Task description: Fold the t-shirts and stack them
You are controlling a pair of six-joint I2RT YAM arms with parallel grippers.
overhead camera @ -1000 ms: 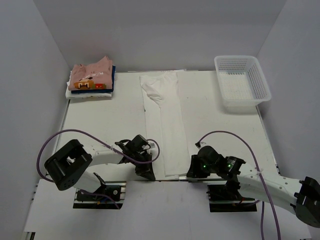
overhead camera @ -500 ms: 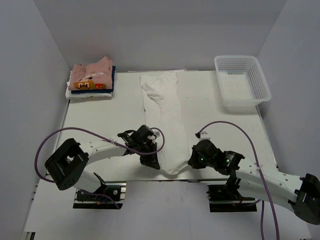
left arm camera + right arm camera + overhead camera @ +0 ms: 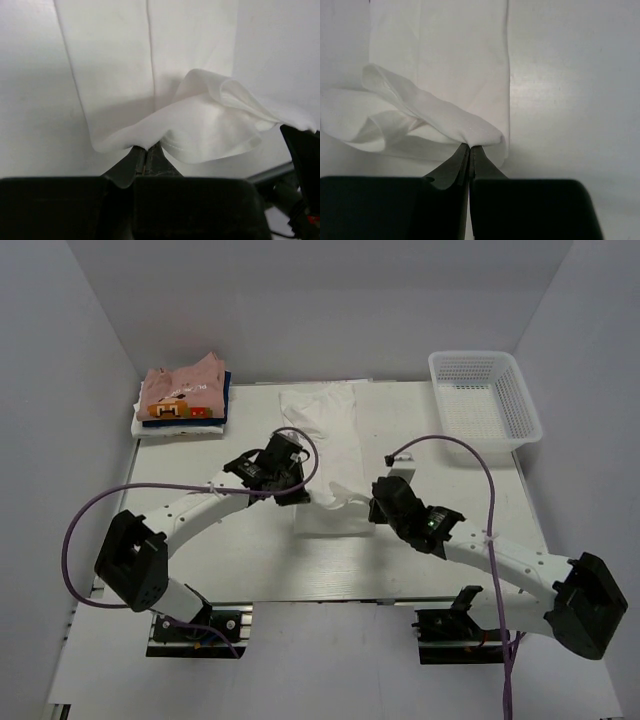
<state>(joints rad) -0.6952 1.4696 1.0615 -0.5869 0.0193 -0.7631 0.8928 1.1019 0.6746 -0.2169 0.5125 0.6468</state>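
White soft cloth makes up the large plain t-shirt (image 3: 325, 420), which is folded into a long narrow strip and lies along the middle of the pale table (image 3: 200, 540). The left gripper (image 3: 302, 497) and the right gripper (image 3: 376, 503) each pinch one corner of the strip's near end, and that end is held above the part of the strip lying flat beneath and beyond the fingers.

From the left wrist camera, the left gripper (image 3: 146, 152) has its jaws pressed together on the hem. The t-shirt (image 3: 192, 125) billows in a loose curl just ahead and to its right, and the flat strip runs on ahead of the fingers. A dark part of the other arm shows at the right edge of that view.

From the right wrist camera, the right gripper (image 3: 470, 150) is likewise clamped on a fold of the t-shirt (image 3: 460, 50). The slack edge sags away to its left, towards the other gripper.

Well beyond and to the left of the left gripper sits a stack of folded t-shirts (image 3: 183, 395): an orange-marked pink one on top, then dark blue, and white at the bottom. Beyond and to the right of the right gripper stands a white plastic mesh basket (image 3: 520, 405).
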